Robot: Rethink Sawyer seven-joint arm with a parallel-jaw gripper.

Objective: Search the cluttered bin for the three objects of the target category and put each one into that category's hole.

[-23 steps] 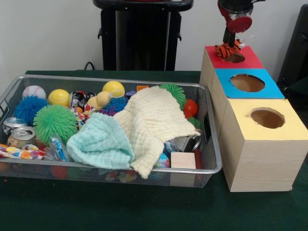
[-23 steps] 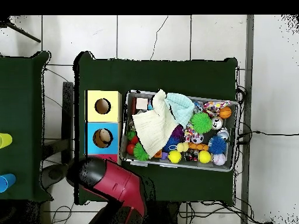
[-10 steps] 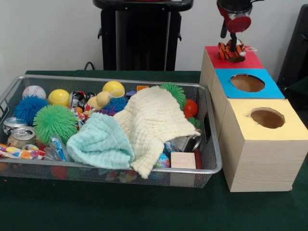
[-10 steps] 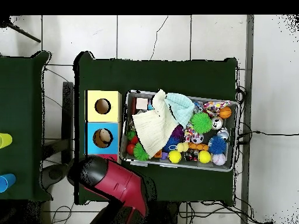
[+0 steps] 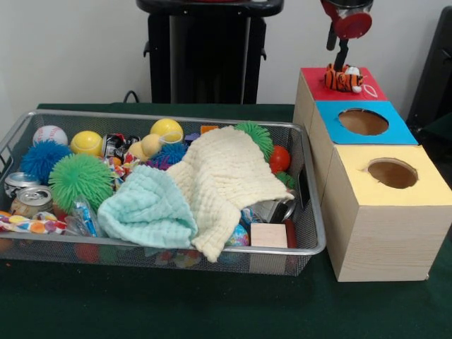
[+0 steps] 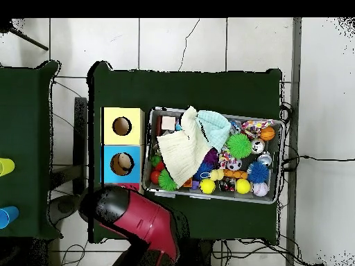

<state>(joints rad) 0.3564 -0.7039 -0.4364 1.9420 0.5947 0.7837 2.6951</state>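
Gripper of mine hangs over the red box; how wide it stands I cannot tell; its tip meets the tiger toy, lying at six o'clock beneath it on the red top.

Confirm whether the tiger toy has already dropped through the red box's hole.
No. The tiger toy lies on top of the red box, below the end effector.

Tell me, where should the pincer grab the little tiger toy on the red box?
Probably across the tiger toy's striped middle, coming straight down from above. It lies on its side on the red box, so its body is the widest part facing up, and nothing crowds it.
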